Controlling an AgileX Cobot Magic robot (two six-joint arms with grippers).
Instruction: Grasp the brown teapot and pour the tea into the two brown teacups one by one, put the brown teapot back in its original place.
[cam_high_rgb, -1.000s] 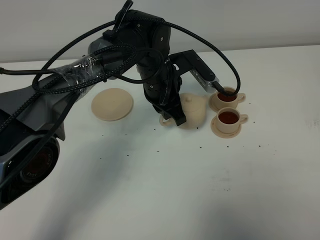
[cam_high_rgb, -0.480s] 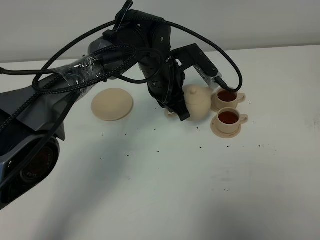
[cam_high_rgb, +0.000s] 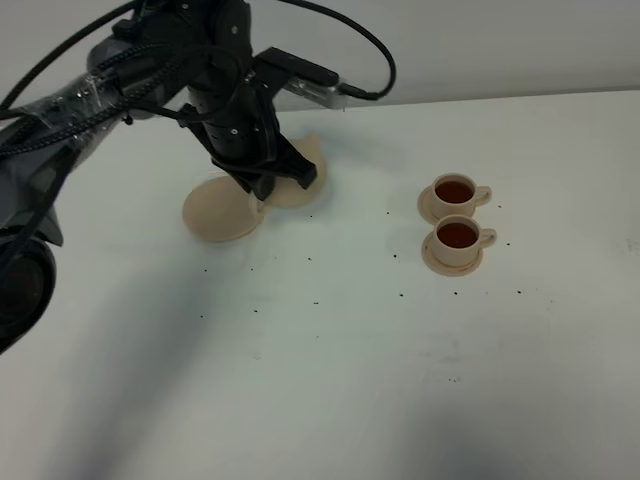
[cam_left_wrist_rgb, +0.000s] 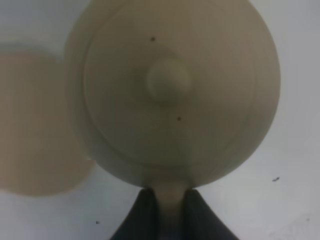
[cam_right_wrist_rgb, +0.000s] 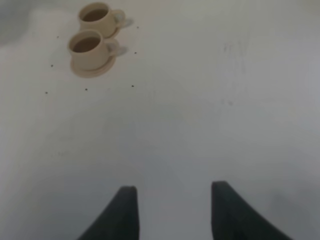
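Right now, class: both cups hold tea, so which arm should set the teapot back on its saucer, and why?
Left. Its gripper is shut on the teapot handle beside the saucer. The right gripper hangs open and empty.

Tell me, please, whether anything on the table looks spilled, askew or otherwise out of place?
Small dark specks lie scattered over the white table, mostly near the two brown teacups; what they are cannot be told. Both cups sit upright on their saucers, holding dark tea. Nothing else stands out.
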